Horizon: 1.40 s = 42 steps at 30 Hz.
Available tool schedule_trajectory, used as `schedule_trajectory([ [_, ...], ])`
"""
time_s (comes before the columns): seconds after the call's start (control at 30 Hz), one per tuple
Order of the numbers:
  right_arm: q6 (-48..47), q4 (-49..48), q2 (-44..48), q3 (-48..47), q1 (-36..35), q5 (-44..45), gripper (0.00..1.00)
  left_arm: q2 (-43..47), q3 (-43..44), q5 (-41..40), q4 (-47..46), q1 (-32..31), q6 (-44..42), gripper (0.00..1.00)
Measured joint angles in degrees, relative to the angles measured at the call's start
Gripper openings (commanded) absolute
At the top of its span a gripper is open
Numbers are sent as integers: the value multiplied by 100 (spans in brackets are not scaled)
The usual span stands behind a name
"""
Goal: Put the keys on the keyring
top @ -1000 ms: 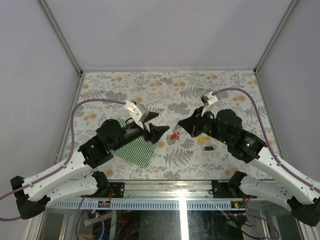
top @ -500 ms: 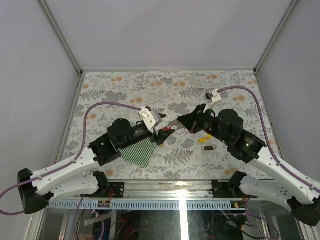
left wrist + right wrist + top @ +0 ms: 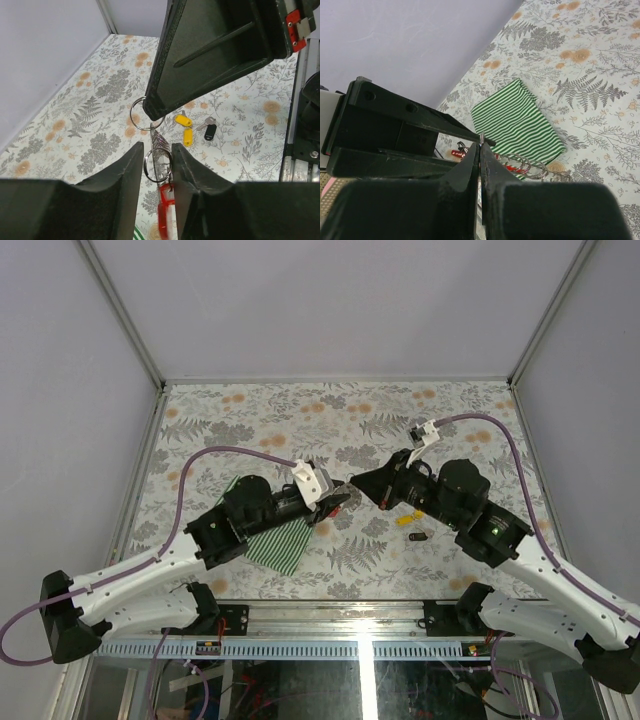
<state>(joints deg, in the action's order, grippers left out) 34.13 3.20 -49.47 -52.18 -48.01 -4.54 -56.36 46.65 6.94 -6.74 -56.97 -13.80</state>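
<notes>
The keyring hangs between my two grippers above the table. In the left wrist view its lower ring (image 3: 158, 165) sits between my left gripper's (image 3: 157, 148) fingers, touching both, with the red tag (image 3: 165, 220) below. My right gripper (image 3: 481, 144) is shut on the upper ring (image 3: 145, 113), whose edge shows at its tips (image 3: 482, 136). A coiled metal link (image 3: 522, 169) joins the rings. Two yellow keys (image 3: 185, 128) and a dark key (image 3: 210, 131) lie on the table; they also show in the top view (image 3: 405, 519). There the grippers meet, left (image 3: 337, 503), right (image 3: 357, 483).
A green-and-white striped cloth (image 3: 275, 545) lies under the left arm, also visible in the right wrist view (image 3: 517, 120). The floral tabletop (image 3: 330, 410) is walled by metal frame posts. The right gripper's black finger (image 3: 215, 45) fills the top of the left wrist view.
My left gripper has moved right, to the right gripper and now brackets the hanging ring. The right gripper already had the keyring a second ago and has held it since.
</notes>
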Motion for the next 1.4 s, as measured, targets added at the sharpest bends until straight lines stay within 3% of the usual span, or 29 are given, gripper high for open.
schedule_trajectory([
  [0.13,-33,-85,63,42,0,-70,0,-15,37,42,26,0,-28,9],
  [0.23,-76,-140,90,83,0,-96,0,-37,61,42,35,0,-44,3],
  [0.63,-247,-942,107,573,0,-13,0,-140,125,94,81,2,175,0],
  [0.9,-385,-2256,417,1447,0,61,0,-125,122,177,-52,0,581,36],
  [1.0,-457,-2699,481,1775,0,83,0,13,109,280,-321,0,796,45],
  [1.2,-715,-3683,612,2221,0,46,0,518,101,363,-977,0,1224,47],
  [1.4,-1051,-5047,706,2549,0,-238,0,927,-26,286,-1434,0,1550,41],
])
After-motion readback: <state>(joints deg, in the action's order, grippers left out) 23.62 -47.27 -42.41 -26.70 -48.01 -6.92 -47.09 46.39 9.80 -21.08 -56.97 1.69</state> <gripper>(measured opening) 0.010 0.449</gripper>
